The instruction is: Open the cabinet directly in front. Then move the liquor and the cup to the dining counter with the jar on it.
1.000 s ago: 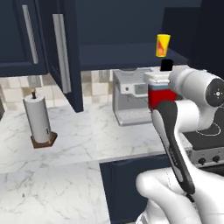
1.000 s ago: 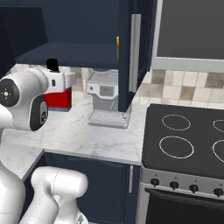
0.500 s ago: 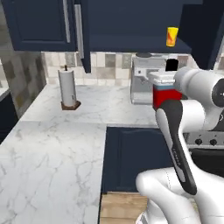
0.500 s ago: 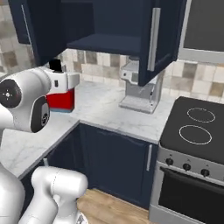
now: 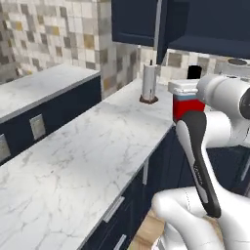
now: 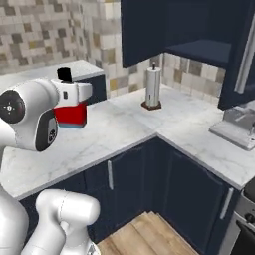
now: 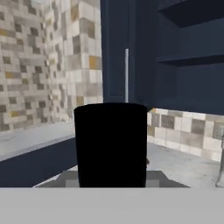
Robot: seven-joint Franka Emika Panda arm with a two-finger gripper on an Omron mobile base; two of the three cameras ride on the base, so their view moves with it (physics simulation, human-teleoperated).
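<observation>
My gripper (image 6: 61,102) is shut on the liquor (image 6: 71,114), a squat bottle with a red lower body, a pale upper part and a black cap. It hangs in the air in front of the marble worktop. From the left base view the liquor (image 5: 188,106) is level with the worktop's edge. In the hand view its black cap (image 7: 110,144) blocks the middle. The cabinet (image 6: 199,30) is open, its door (image 7: 117,52) swung out and bare shelves behind it. The cup and the jar are out of view, but part of the dining counter shows at the left.
A paper towel roll (image 5: 149,84) stands on the L-shaped marble worktop (image 5: 88,146) near the tiled corner. A coffee machine (image 6: 239,124) sits at the right, with the stove's edge beyond. Navy base cabinets line the worktop, and wood floor (image 6: 149,234) lies below.
The whole picture has swung, so the base has moved: the stove and coffee machine slid off to the right and the left worktop came in. The liquor stays in my gripper.
</observation>
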